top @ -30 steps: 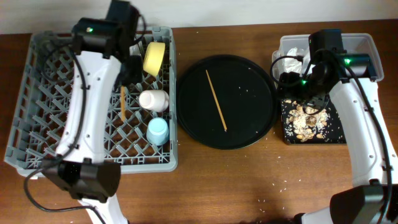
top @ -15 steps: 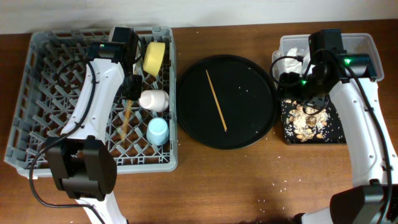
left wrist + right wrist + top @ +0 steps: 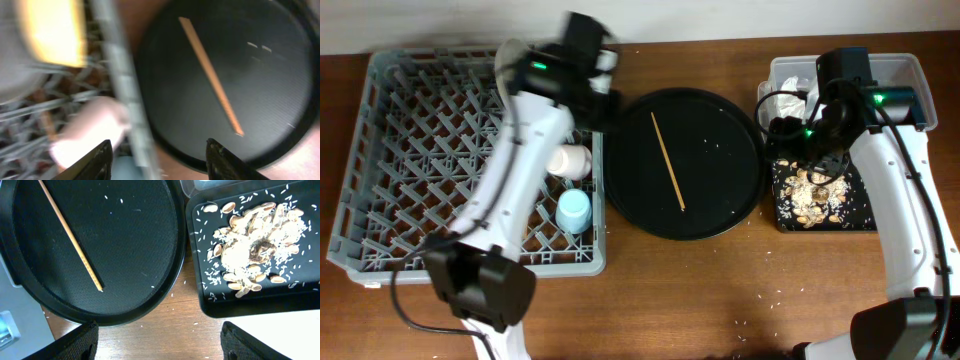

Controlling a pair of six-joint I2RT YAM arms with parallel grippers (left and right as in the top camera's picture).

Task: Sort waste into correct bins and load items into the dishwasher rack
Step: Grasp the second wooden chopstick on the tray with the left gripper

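Observation:
My left gripper [image 3: 603, 100] [image 3: 159, 150] is open and empty, blurred with motion above the right edge of the grey dishwasher rack [image 3: 380, 150] [image 3: 122, 100]. A wooden chopstick [image 3: 668, 160] [image 3: 210, 75] [image 3: 70, 235] lies on the round black tray [image 3: 720, 215]. In the rack I see the pale pink cup [image 3: 568, 160] [image 3: 90, 130], the blue cup [image 3: 574, 210] and a blurred yellow bowl [image 3: 50, 32]. My right gripper [image 3: 790, 135] [image 3: 165, 345] hangs open over bare table beside the shallow black bin [image 3: 860, 218] [image 3: 200, 280] of food scraps [image 3: 815, 190] [image 3: 250, 250].
The clear tub [image 3: 910, 70] at the back right holds a crumpled white napkin [image 3: 788, 100]. Rice grains are scattered on the wooden table [image 3: 720, 290] near its front. The left arm stretches across the rack's right half.
My left gripper has opened, left a chopstick in the rack and swung right to the rack's edge by the round tray. The right arm has not moved.

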